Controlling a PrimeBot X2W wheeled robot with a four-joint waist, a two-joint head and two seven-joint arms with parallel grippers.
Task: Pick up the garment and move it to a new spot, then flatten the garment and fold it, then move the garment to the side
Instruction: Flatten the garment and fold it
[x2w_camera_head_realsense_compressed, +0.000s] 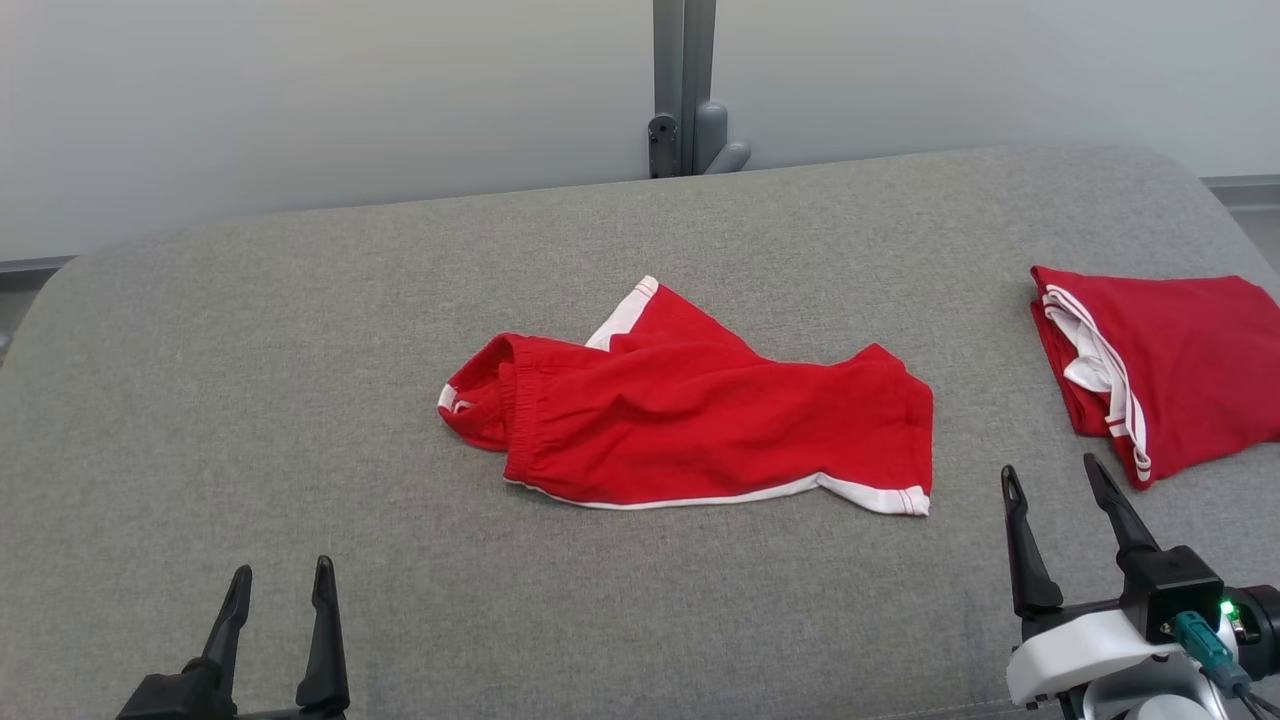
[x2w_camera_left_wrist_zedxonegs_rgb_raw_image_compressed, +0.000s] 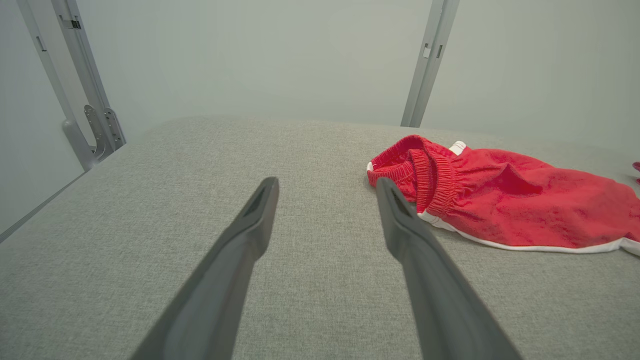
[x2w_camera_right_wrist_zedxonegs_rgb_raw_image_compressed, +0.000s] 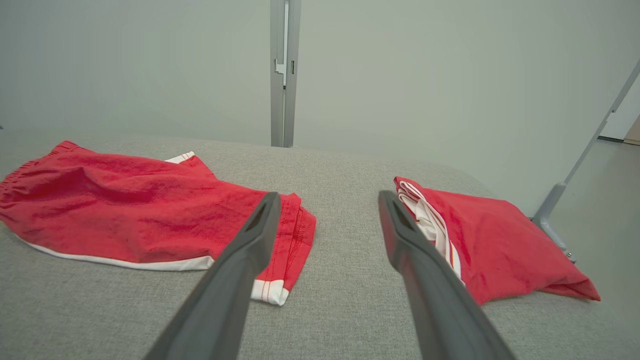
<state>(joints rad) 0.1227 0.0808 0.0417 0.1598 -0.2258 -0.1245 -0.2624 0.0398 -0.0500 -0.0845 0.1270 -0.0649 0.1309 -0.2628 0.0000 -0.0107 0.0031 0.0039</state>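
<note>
Shorts (x2w_camera_head_realsense_compressed: 700, 420) — red, white-trimmed, crumpled — lie ahead, between our left gripper (x2w_camera_head_realsense_compressed: 282, 567) and right gripper (x2w_camera_head_realsense_compressed: 1051, 466); we hold both spread, empty. Folded red garment (x2w_camera_head_realsense_compressed: 1170, 370) sits just beyond the right one.

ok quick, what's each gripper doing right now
Left gripper: open, holding nothing.
Right gripper: open, holding nothing.
</note>
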